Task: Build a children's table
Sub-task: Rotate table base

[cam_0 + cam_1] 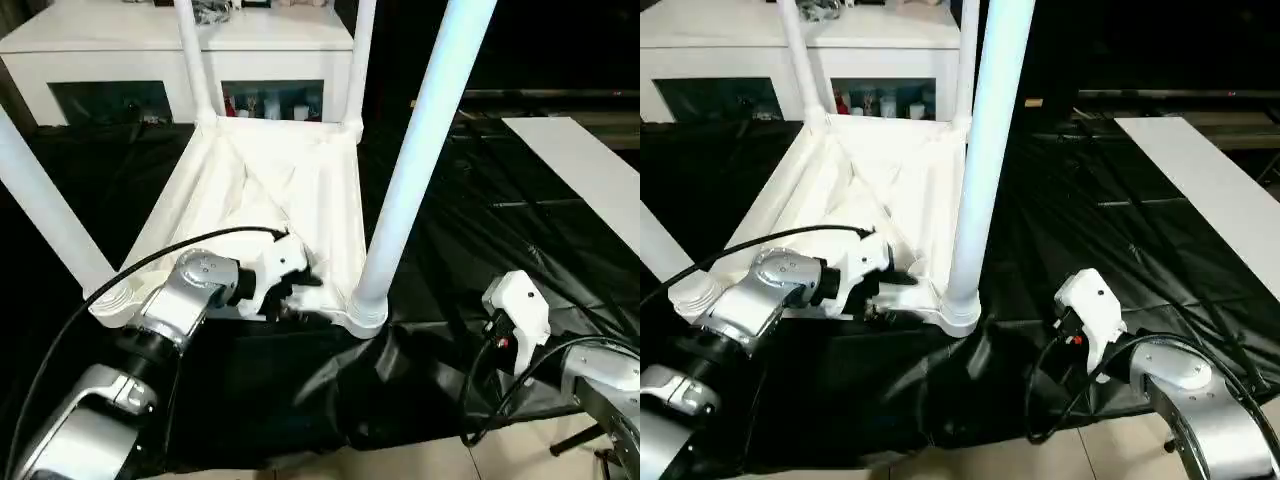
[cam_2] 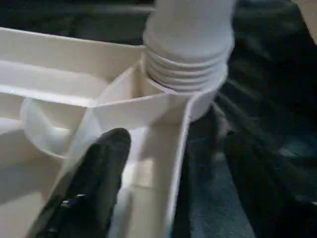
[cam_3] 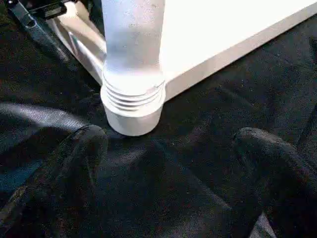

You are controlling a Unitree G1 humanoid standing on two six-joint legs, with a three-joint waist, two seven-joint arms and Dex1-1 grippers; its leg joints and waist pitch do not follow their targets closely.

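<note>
The children's table lies upside down on black cloth, its white ribbed tabletop facing up. Legs stand in the corner sockets: near right leg, near left leg, and two far legs. My left gripper is at the near rim, close to the near right socket. In the left wrist view it straddles the rim, one finger inside the tabletop, the other outside, jaws apart. My right gripper hovers open over the cloth just in front of the near right leg's ribbed base.
A white cabinet with dark glass doors stands behind the table. A white board lies at the right on the black cloth. The cloth ends at tiled floor near me. A black cable runs over my left forearm.
</note>
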